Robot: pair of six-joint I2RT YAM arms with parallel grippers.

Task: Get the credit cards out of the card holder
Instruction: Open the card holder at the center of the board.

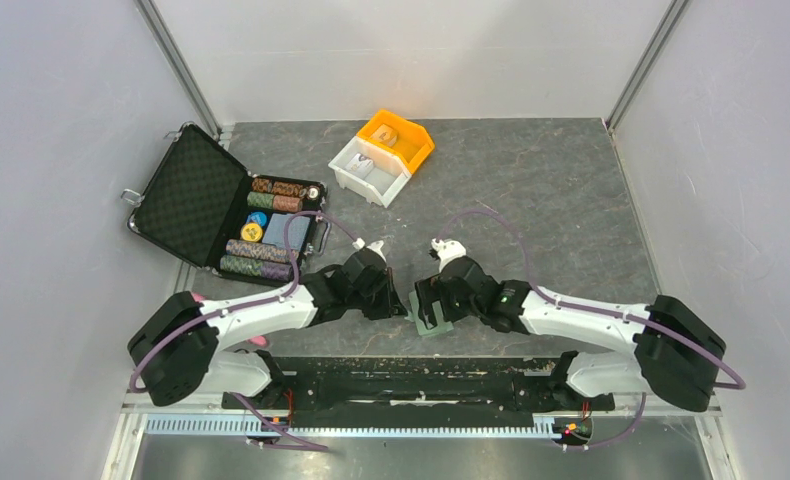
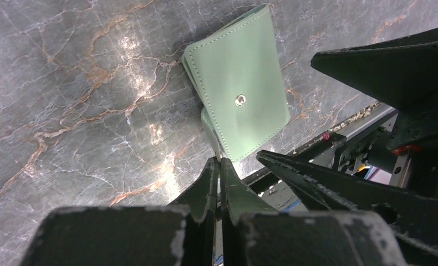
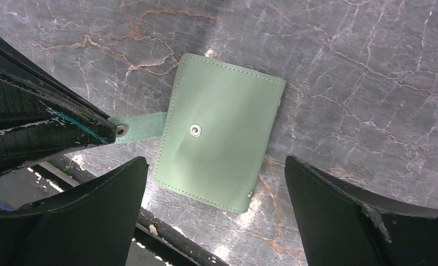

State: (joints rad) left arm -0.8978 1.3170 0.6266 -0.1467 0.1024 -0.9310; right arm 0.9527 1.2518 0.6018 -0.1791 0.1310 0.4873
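Observation:
The card holder, a pale sage-green wallet, lies folded shut on the marbled table near its front edge, snap stud facing up. Its side tab sticks out to the left. My left gripper is shut on the end of that tab, and its dark fingers show at the left of the right wrist view. My right gripper hovers just above the card holder, jaws wide open with one finger on each side, touching nothing. The credit cards are hidden inside the folded holder.
An open black foam-lined case with rows of poker chips sits at the back left. An orange bin and a white bin stand at the back centre. The table's front edge runs close by the holder.

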